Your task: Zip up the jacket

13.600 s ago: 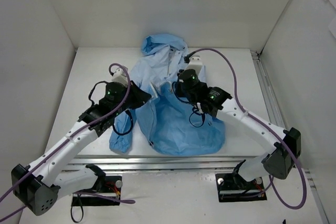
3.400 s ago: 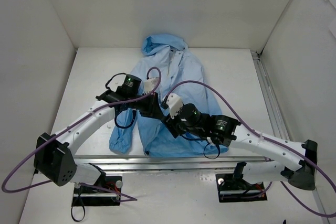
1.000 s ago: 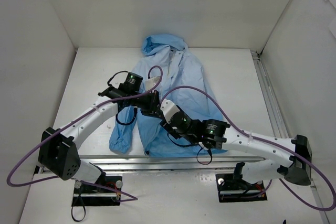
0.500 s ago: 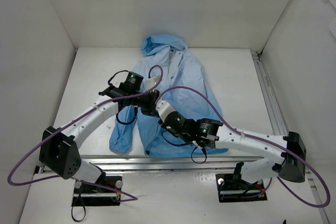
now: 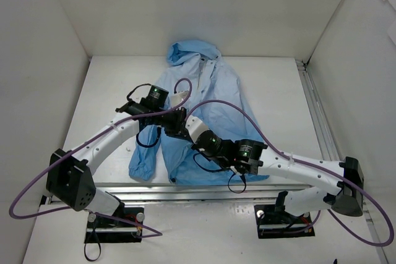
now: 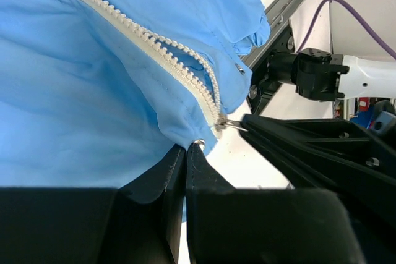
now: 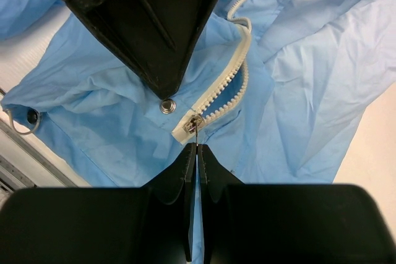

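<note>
The light-blue jacket [image 5: 218, 88] lies flat on the white table, hood at the far end. My left gripper [image 6: 185, 147] is shut on the jacket's bottom hem, right beside a metal snap [image 6: 198, 144]. The white zipper [image 6: 162, 49] runs up from there, joined only near its lower end. My right gripper [image 7: 197, 147] is shut on the thin metal pull tab of the zipper slider [image 7: 194, 123], which sits at the bottom of the zipper [image 7: 239, 71]. Both grippers meet near the jacket's lower left front [image 5: 181, 130]. The left gripper's black fingers [image 7: 154, 35] reach in next to the snap [image 7: 166, 106].
A metal rail [image 5: 185, 188] runs along the table's near edge and another rail [image 5: 314, 106] along the right side. White walls close in the left, back and right. Purple cables loop over both arms. A hem eyelet with a cord [image 7: 30, 116] lies at the jacket's left corner.
My right gripper has closed from partly open onto the zipper pull tab, with its arm shifting slightly. The left gripper has stayed shut on the hem.
</note>
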{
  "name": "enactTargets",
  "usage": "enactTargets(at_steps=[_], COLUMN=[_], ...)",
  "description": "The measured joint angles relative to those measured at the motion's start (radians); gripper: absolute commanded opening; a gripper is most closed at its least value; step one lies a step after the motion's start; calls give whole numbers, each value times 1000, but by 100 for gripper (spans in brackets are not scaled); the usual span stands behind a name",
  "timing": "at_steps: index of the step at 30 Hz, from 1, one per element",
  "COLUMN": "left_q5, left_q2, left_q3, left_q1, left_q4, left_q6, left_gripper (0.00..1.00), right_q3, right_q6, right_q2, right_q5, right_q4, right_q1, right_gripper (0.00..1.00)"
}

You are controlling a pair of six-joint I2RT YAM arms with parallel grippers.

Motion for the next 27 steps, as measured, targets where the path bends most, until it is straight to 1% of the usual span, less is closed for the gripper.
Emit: enactTargets(at_steps=[12,19,23,27], left_q5=[-4,-35,-52,-55], left_q2=[-2,-5,-15,-52], left_q3=[0,25,23,-12], left_q1=[-13,-61,-62,-51], left_q4=[-6,-43,-50,-34], left_q6=[30,107,114,98], left_gripper=[0,0,0,0], right_q3=[13,68,93,95], right_q6=[-4,-34,-46,-44], right_q2=[-11,39,71,75], right_q5=[-7,-42,-56,-80], right_q4=[-8,-24,-27,-22], right_q1=[-3,-43,-56,-61], right_gripper=[0,0,0,0])
